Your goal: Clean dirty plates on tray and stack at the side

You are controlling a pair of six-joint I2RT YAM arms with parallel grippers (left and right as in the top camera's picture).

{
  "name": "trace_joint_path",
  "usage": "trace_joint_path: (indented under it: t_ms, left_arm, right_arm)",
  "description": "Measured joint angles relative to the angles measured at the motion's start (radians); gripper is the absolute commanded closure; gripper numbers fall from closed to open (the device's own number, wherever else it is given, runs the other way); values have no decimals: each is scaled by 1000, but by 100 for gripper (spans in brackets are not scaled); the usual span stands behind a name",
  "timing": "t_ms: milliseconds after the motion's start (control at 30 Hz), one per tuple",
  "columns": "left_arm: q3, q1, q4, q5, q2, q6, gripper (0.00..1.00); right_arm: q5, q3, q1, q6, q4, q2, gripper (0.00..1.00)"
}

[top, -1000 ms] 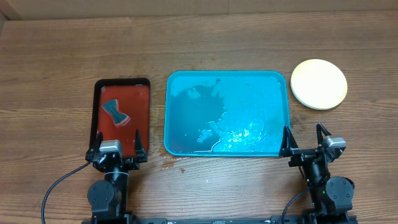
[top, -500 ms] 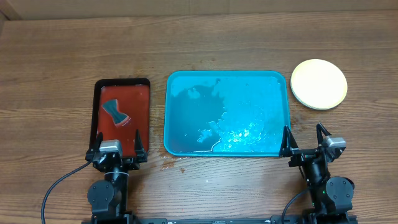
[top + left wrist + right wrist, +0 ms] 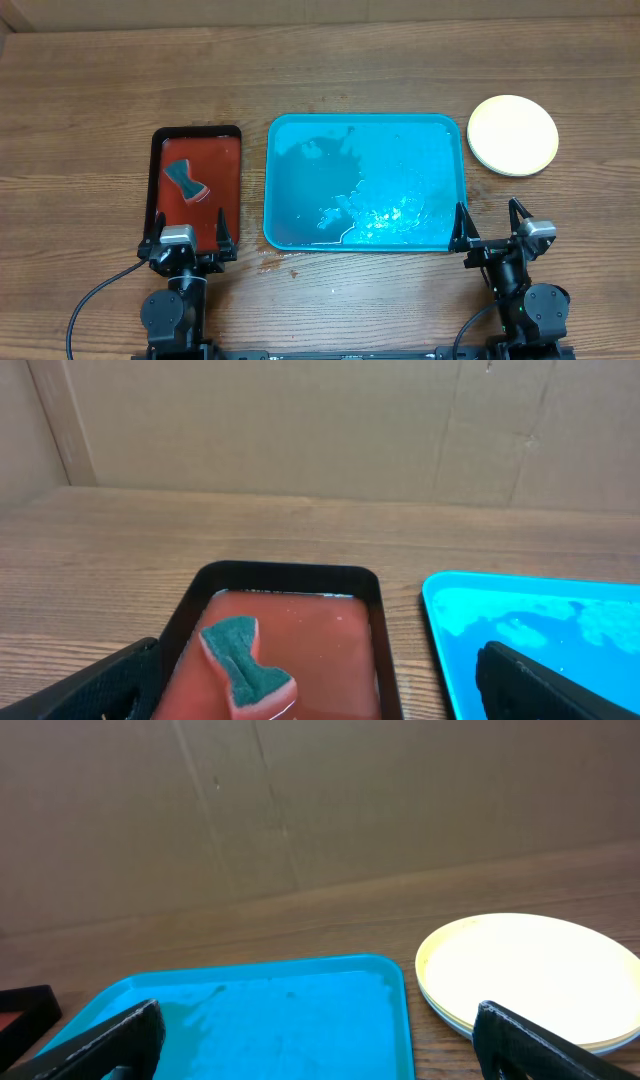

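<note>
The blue tray (image 3: pixel 280 135) lies in the middle of the table, wet, with no plates on it; it also shows in the right wrist view (image 3: pixel 330 970) and the left wrist view (image 3: pixel 440 595). The plates (image 3: pixel 513 134) sit in one stack to the right of the tray, a pale yellow-green one on top with a clean centre; the stack also shows in the right wrist view (image 3: pixel 520 965). My left gripper (image 3: pixel 193 232) is open and empty at the near end of the dark red tray. My right gripper (image 3: pixel 491 226) is open and empty at the blue tray's near right corner.
A black-rimmed dark red tray (image 3: pixel 228 133) stands left of the blue tray and holds a green-topped sponge (image 3: pixel 184 180), also seen in the left wrist view (image 3: pixel 243 660). A cardboard wall (image 3: pixel 300 800) closes the far side. Small wet spots (image 3: pixel 275 262) lie by the blue tray's front.
</note>
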Motion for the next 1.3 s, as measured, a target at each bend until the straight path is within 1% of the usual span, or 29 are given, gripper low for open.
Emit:
trace_joint_path:
  t_ms: [167,400,533,733,1300]
  left_arm:
    - [0,0,0,0,0,0,0]
    - [0,0,0,0,0,0,0]
    - [0,0,0,0,0,0,0]
    - [0,0,0,0,0,0,0]
    - [0,0,0,0,0,0,0]
  right_arm:
    - [1,0,0,-26,-1,0,0]
    - [0,0,0,-190,-1,0,0]
    - [0,0,0,-243,-1,0,0]
    - [0,0,0,-269,0,0,0]
    - [0,0,0,-276,-1,0,0]
